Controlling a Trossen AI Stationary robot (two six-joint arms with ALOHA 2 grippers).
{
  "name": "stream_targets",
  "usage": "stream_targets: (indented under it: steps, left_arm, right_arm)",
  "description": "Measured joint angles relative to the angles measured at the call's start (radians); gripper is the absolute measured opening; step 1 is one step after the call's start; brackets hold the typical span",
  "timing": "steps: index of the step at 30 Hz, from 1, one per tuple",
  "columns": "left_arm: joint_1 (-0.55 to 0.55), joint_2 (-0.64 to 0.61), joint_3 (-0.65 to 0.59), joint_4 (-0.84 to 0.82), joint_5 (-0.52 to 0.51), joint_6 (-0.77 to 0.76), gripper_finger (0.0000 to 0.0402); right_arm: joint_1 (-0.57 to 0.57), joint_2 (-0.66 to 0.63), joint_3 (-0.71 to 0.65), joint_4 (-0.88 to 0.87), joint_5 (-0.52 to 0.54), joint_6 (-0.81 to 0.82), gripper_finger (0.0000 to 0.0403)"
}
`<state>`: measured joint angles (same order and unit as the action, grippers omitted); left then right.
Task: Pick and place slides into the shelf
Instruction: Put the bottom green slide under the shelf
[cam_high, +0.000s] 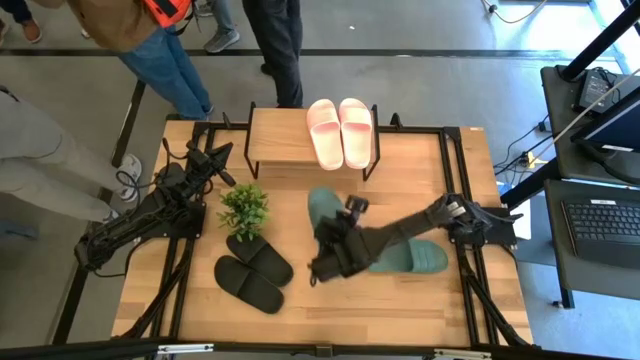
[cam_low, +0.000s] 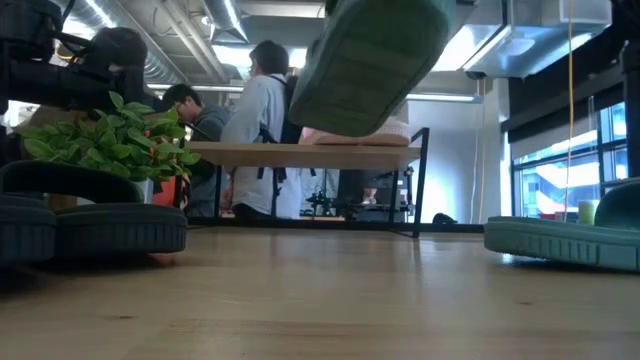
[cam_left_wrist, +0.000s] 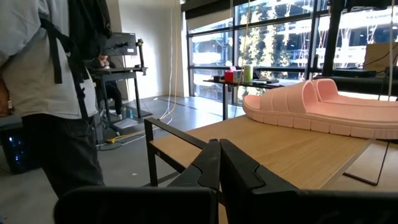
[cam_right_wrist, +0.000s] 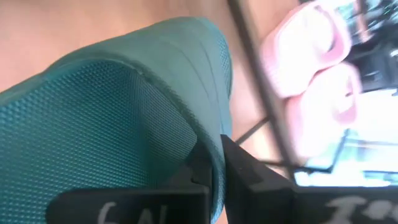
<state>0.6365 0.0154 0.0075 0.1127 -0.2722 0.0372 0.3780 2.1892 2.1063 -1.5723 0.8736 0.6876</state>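
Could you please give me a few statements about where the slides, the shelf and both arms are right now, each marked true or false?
1. The pink slides sit side by side on the shelf. True.
2. The right gripper holds a black slide. False: its jaws are shut on a green slide, which the low view shows lifted off the table.
3. Both green slides are in the air. False: the other green slide lies flat on the table.
4. The black slides lie on the table next to the small potted plant. True.
5. The left gripper is carrying a pink slide. False: its jaws are shut on nothing, near the shelf's left end.
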Motion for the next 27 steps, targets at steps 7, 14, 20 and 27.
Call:
stream_targets:
  steps: [7,14,20,27]
  left_arm:
    - [0.000,0.000,0.000,0.000,0.000,0.000,0.0000]
    - [0.000,0.000,0.000,0.000,0.000,0.000,0.0000]
    - [0.000,0.000,0.000,-0.005,0.000,0.000,0.0000]
    - [0.000,0.000,0.000,-0.018,0.000,-0.001,0.0000]
  right_arm:
    - [-0.053,0.000,-0.054,0.002,0.025,-0.015,0.0013]
    - [-0.074,0.001,-0.224,0.008,0.021,0.100,0.0013]
    - [-0.099,0.001,-0.335,0.041,0.024,0.198,0.0013]
    - [-0.152,0.001,-0.460,0.166,0.027,0.174,0.0013]
